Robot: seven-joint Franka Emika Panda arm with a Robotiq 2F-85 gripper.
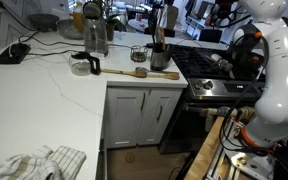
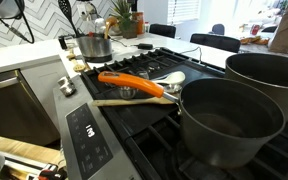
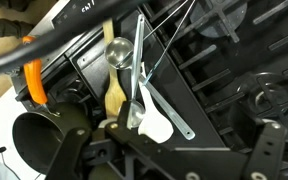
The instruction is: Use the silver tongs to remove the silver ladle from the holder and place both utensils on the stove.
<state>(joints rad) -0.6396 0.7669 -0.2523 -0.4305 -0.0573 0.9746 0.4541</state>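
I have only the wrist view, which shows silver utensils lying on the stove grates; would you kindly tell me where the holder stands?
Observer: The holder stands on the white counter, right beside the stove, with dark handles sticking up from it.
Operator: Thank you. Is anything lying close to it?
Observer: A wooden spoon lies flat on the counter in front of it.
Operator: And I see one pot on the stove; is that all?
Observer: No, there are two: a dark pot and a second pot right beside it on the grates.
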